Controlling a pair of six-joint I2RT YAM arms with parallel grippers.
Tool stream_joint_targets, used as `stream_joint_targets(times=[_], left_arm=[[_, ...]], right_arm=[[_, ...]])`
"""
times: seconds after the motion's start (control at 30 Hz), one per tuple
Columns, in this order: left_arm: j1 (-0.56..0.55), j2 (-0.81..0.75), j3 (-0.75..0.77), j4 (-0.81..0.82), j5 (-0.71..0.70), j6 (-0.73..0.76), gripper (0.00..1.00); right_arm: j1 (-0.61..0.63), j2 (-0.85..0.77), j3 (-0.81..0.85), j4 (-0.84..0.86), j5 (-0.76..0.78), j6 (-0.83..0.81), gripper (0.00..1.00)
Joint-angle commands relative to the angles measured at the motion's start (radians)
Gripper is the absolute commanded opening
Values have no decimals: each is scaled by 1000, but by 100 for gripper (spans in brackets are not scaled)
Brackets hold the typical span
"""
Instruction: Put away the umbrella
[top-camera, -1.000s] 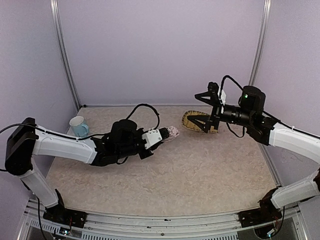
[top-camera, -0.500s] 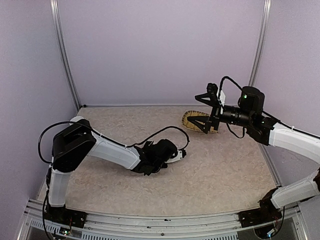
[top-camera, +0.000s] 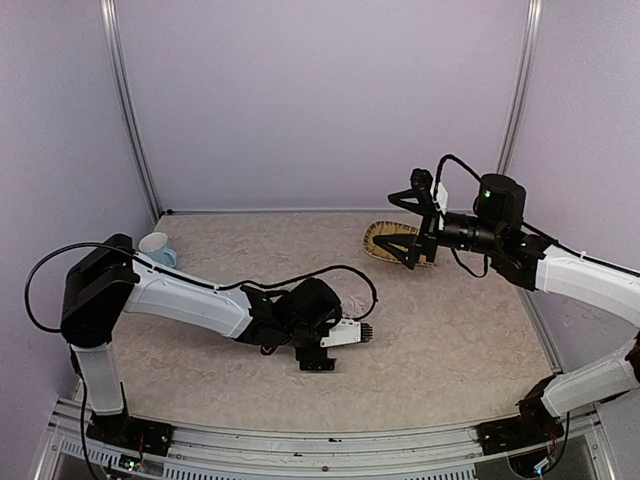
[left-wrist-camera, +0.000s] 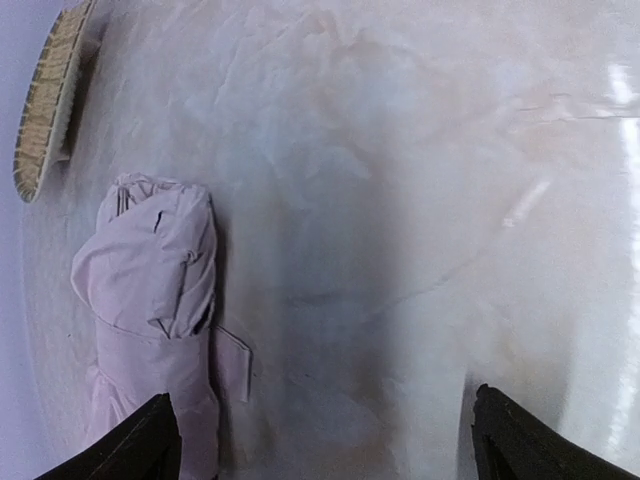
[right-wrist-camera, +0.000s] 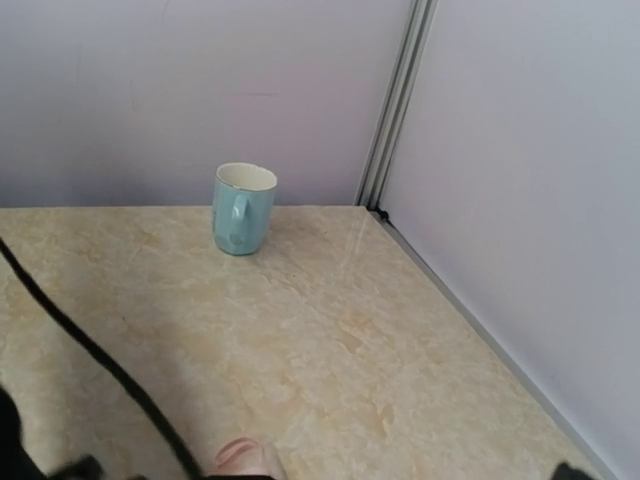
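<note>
Table (left-wrist-camera: 420, 200) now has the umbrella (left-wrist-camera: 150, 290) lying loose; we've dropped it, left claw (left-wrist-camera: 325, 440) spread wide, regrasp probably next.

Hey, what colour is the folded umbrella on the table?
Pale pink. The umbrella shows best in the left wrist view.

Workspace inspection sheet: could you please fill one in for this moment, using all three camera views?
Surface: beige marbled tabletop, with glare streaks in the left wrist view.
Job's things: umbrella, folded, pale pink, lying on the tabletop, not yet put away.
Clutter: bamboo tray towards the back; blue mug upright at the far left.
End effectors: left end effector open and low, with the umbrella beside one finger, ungripped; right end effector open, raised in front of the tray.
Cables: black cable loops off the left arm; no snag seen.
Surroundings: lilac walls, metal corner posts.
</note>
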Motion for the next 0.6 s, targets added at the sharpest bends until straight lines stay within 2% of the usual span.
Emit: stream_joint_targets(times=[0.0, 0.13, 0.2, 0.27, 0.4, 0.47, 0.57], left_arm=[[58, -240, -82, 22, 323, 1, 99], [275, -427, -174, 236, 674, -137, 99], [372, -442, -199, 324, 744, -222, 97], [423, -408, -174, 273, 741, -209, 91], [442, -333, -159, 233, 664, -141, 80], [452, -289, -148, 256, 638, -177, 75], [467, -202, -96, 275, 602, -274, 73]], right_arm=[[-3, 4, -6, -5, -7, -6, 100], [-3, -7, -23, -6, 11, -8, 100], [-4, 0, -25, -17, 21, -13, 100], [-6, 18, -23, -41, 42, -24, 100], [-6, 105, 20, -140, 146, -50, 100], [-6, 182, 57, -196, 177, -55, 99], [-6, 289, 119, -259, 195, -39, 96]])
